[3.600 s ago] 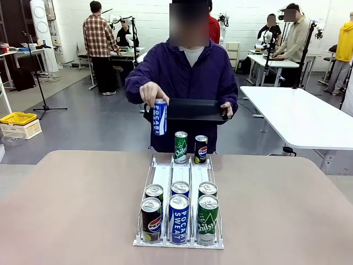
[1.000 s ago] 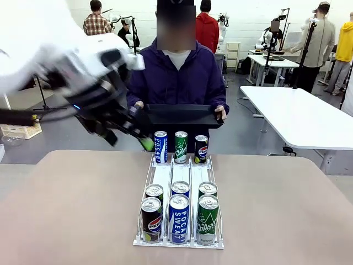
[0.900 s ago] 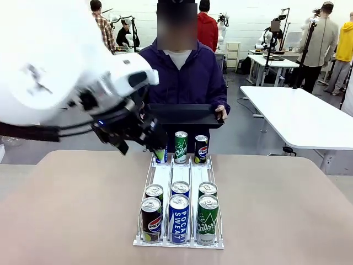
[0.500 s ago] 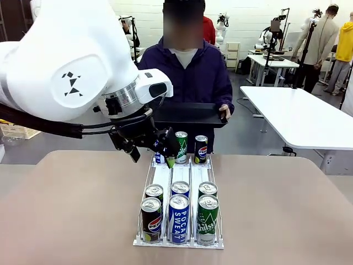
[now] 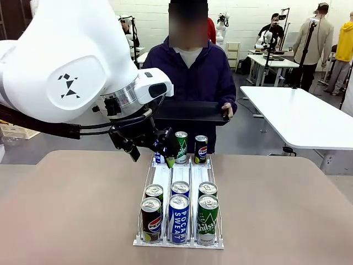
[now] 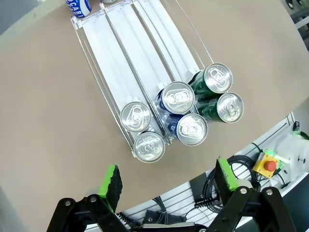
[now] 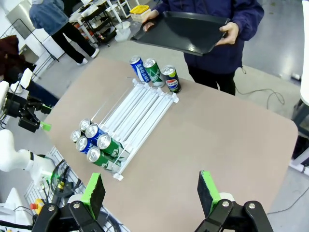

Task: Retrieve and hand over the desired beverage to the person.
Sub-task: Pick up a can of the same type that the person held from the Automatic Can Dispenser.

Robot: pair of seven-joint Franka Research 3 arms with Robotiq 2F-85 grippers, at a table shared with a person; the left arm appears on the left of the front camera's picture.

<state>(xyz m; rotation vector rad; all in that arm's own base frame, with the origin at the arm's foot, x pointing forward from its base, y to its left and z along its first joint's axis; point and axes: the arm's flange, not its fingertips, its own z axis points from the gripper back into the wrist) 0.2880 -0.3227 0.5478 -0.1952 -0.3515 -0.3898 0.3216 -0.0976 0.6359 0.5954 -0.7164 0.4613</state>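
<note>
Beverage cans stand in a white wire rack (image 5: pixel 165 178) on the tan table. At its near end are Pepsi (image 5: pixel 150 220), Pocari Sweat (image 5: pixel 178 218) and green Chilsung (image 5: pixel 207 219) cans, with three more behind them. At the far end stand a blue can (image 7: pixel 137 67), a green can (image 5: pixel 181 145) and a Pepsi can (image 5: pixel 201 149). My left gripper (image 5: pixel 167 155) hangs open in the air and covers most of the far blue can in the front view. Its wrist view looks down on the near cans (image 6: pixel 178 96) between its green pads (image 6: pixel 111 181). My right gripper (image 7: pixel 151 193) is open, high above the table. The person (image 5: pixel 190 72) holds a black tray (image 5: pixel 190 112) behind the rack.
My left arm's big white body (image 5: pixel 66 61) fills the left of the front view. Bare table lies on both sides of the rack. Cables and a red stop button (image 6: pixel 267 166) sit past the table's robot-side edge. Other people and tables stand far behind.
The person set a blue can at the rack's far left and took the tray in both hands. My left arm swung in from the left, then held still for the last half second.
</note>
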